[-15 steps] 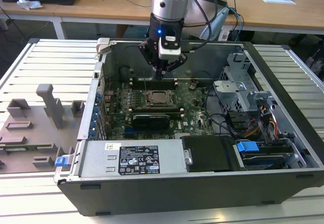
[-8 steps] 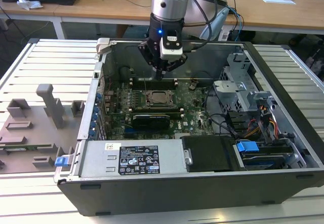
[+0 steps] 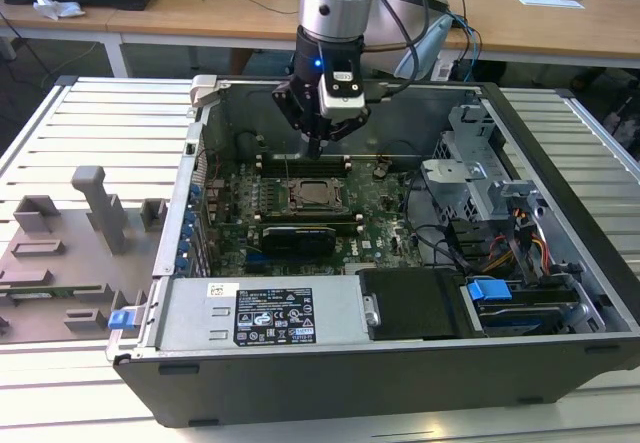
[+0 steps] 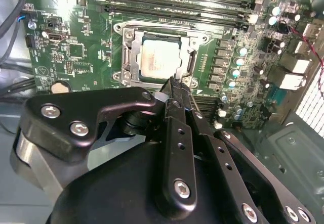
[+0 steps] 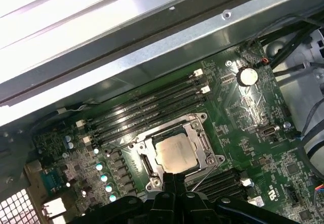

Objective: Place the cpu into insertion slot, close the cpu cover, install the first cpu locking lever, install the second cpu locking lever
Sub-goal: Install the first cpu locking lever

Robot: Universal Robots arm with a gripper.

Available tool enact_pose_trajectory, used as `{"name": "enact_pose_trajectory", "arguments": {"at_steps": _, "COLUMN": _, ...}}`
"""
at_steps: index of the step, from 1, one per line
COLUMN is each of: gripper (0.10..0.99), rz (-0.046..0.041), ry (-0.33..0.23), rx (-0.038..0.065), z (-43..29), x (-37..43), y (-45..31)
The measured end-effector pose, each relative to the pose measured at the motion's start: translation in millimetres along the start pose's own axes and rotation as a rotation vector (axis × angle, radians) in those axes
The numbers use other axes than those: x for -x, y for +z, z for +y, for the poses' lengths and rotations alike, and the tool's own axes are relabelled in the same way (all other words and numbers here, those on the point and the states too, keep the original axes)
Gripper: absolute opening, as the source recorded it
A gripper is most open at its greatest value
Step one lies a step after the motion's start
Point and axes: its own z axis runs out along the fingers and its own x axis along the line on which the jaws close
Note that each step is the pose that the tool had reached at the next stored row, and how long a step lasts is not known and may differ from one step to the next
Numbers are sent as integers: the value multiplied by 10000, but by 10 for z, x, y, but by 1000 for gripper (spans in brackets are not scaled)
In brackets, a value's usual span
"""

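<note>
First, the exterior view: an open computer case lies on a slatted tabletop, and the arm reaches down into it. The tool hangs just above one edge of the insertion slot, its fingers drawn together with nothing visible between them. The cpu shows as a pale square inside that slot.

Next, the second wrist view. The tool tapers to a point at the slot's near edge; I cannot tell whether it touches. The cpu is seated in the insertion slot, and the cpu cover appears to lie flat around it. Long memory slots run along the side of the slot opposite the tool.

Last, the first wrist view. The cpu sits square in the insertion slot, framed by the cpu cover, with green motherboard all round. The tool is at the slot's edge, and a thin wire locking lever slants away from the slot's corner beside it; whether it is latched is unclear.

In my judgement the chip is light, stiff and delicate underneath, best held by its edges. The cover is thin, hinged sheet metal. The lever looks springy and is best pushed at its free end.
</note>
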Motion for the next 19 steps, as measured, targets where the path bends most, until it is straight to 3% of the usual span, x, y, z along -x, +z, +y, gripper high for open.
{"name": "enact_pose_trajectory", "arguments": {"at_steps": 11, "gripper": 106, "rz": -29, "ry": -1586, "rx": -64, "z": 0, "x": 0, "y": 0}}
{"name": "enact_pose_trajectory", "arguments": {"at_steps": 19, "gripper": 106, "rz": -43, "ry": -2311, "rx": -93, "z": 0, "x": 0, "y": 0}}
